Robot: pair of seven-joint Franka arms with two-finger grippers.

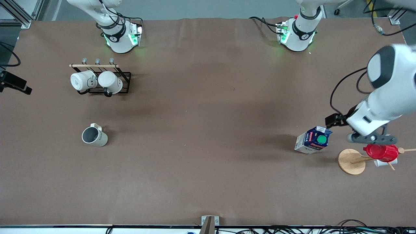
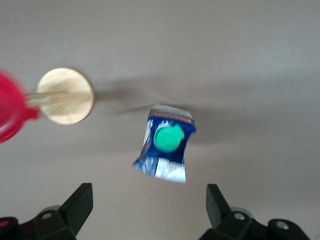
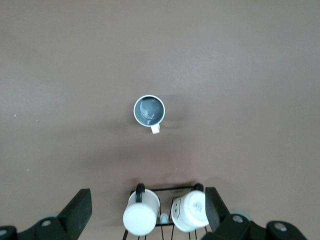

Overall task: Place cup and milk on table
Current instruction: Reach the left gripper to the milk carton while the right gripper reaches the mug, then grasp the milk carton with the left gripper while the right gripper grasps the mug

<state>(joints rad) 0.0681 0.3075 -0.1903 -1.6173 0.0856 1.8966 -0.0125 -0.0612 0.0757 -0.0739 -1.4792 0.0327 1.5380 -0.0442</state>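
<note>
Milk upright on table beneath spread left claw (right claw likewise spread, above cup).

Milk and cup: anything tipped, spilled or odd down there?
Nothing stands out. The milk stands upright on the table, cap on. The cup stands upright too, with nothing in it. No spill shows. Both claws, left and right, hang open above.

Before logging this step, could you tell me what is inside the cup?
The cup stands upright on the table; its grey inside looks empty down to the bottom, nothing covered.
</note>
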